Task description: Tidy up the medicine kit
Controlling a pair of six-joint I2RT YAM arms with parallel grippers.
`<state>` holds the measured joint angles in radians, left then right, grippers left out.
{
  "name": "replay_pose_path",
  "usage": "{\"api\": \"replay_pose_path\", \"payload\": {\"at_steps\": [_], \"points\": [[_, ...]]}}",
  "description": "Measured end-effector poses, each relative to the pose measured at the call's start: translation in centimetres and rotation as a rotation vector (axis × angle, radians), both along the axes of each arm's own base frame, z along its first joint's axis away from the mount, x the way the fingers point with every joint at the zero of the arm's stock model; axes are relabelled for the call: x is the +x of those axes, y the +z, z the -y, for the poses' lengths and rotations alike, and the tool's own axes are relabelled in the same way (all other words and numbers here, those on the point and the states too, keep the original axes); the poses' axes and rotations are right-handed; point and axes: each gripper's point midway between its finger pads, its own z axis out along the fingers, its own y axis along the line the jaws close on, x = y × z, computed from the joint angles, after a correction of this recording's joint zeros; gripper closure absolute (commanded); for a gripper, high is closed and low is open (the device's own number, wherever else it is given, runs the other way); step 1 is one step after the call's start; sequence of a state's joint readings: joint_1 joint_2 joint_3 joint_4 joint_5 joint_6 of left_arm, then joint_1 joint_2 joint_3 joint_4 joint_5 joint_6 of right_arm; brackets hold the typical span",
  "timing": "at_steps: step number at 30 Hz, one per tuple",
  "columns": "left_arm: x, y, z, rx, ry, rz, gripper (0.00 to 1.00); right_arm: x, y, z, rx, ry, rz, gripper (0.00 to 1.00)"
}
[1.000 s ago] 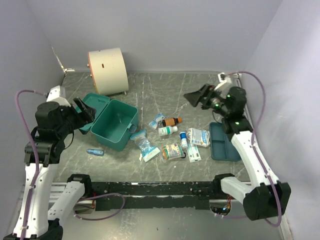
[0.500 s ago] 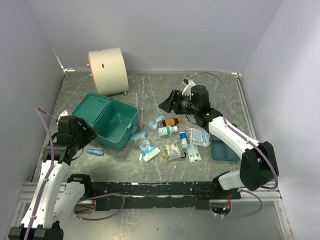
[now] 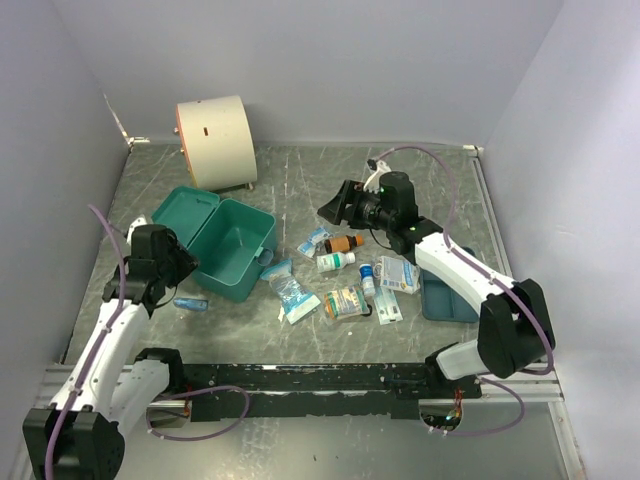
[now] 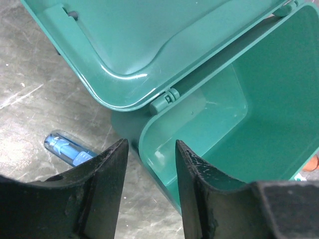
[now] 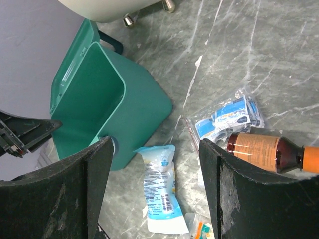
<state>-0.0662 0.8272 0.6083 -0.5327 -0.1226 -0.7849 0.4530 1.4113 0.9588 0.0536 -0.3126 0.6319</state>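
Observation:
The medicine kit (image 3: 225, 245) is a teal box standing open, its lid (image 3: 183, 212) leaning back to the left. Its inside looks empty in the left wrist view (image 4: 259, 89). My left gripper (image 3: 178, 266) is open at the kit's near-left corner. In the left wrist view the corner rim (image 4: 149, 144) shows between the left gripper's (image 4: 151, 149) fingers; I cannot tell if they touch it. My right gripper (image 3: 333, 206) is open wide and empty, above the table right of the kit. In the right wrist view (image 5: 155, 144) it hangs over a white-blue pouch (image 5: 160, 194).
Loose items lie right of the kit: a brown bottle (image 3: 343, 243), a white bottle (image 3: 336, 262), bagged sachets (image 3: 312, 240), packets (image 3: 343, 301) and a small box (image 3: 398, 273). A blue tube (image 3: 190, 304) lies near the left gripper. A blue divided tray (image 3: 447, 285) is at right, a cream drum (image 3: 213, 140) at back.
My left gripper has come down and rightward to the kit's near-left corner. My right arm swung from the back right to above the loose items, then held still.

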Motion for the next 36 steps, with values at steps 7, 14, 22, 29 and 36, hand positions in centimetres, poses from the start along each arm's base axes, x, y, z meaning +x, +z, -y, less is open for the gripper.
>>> {"api": "replay_pose_path", "payload": {"at_steps": [7,14,22,29,36], "points": [[0.2,-0.9,-0.2,0.033,-0.026,-0.036,0.55,0.2,-2.0,0.6,-0.054,-0.027,-0.044,0.32],[0.7,-1.1,0.1,0.066,-0.098,-0.100,0.61,-0.2,-5.3,2.8,-0.162,-0.127,-0.155,0.36],[0.5,-1.0,0.0,0.071,-0.094,-0.104,0.44,-3.8,-10.0,2.7,-0.136,-0.318,-0.330,0.37],[0.6,0.1,0.0,0.069,-0.091,-0.077,0.30,-5.4,-13.6,1.2,-0.035,-0.503,-0.510,0.39],[0.4,1.2,0.0,0.067,-0.089,-0.033,0.31,-5.6,-15.9,0.7,0.027,-0.669,-0.609,0.43]]}}
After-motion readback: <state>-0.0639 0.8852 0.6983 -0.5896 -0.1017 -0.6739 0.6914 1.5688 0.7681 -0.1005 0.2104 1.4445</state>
